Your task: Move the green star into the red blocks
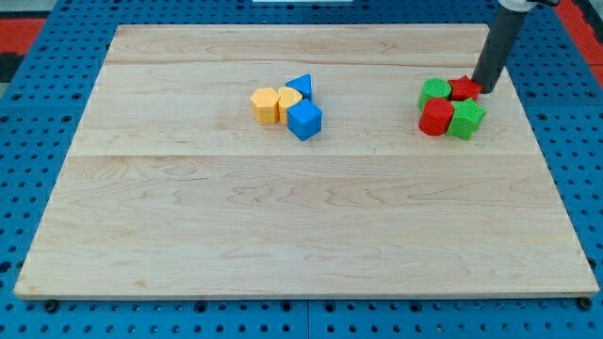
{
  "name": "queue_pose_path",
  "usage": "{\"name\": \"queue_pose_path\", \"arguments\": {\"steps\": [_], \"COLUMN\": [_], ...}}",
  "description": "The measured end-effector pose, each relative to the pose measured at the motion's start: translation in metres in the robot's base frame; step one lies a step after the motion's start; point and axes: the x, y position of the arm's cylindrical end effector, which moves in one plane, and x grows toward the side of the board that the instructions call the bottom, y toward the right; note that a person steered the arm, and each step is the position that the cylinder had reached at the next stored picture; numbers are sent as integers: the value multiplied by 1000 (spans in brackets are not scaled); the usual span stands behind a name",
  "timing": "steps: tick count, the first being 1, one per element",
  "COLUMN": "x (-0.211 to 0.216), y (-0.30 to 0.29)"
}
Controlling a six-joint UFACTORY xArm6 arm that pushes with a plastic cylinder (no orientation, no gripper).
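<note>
The green star (466, 119) lies at the view's right, at the lower right of a tight cluster. It touches a red block (436, 117) on its left and a second red block (464, 88) just above it. Another green block (434, 92) sits at the cluster's upper left. My tip (484, 89) is at the cluster's upper right, right beside the upper red block and above the green star. I cannot tell whether it touches the red block.
Left of centre is a second cluster: two yellow blocks (266, 104) (288, 98), a blue triangular block (300, 87) and a blue cube (304, 121). The wooden board (301, 217) lies on a blue perforated base; its right edge is near my rod.
</note>
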Motion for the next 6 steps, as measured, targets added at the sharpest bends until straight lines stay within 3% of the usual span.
{"name": "queue_pose_path", "arguments": {"steps": [2, 3, 4, 5, 6], "x": [5, 6, 35, 86, 77], "y": [-67, -16, 64, 46, -9]}}
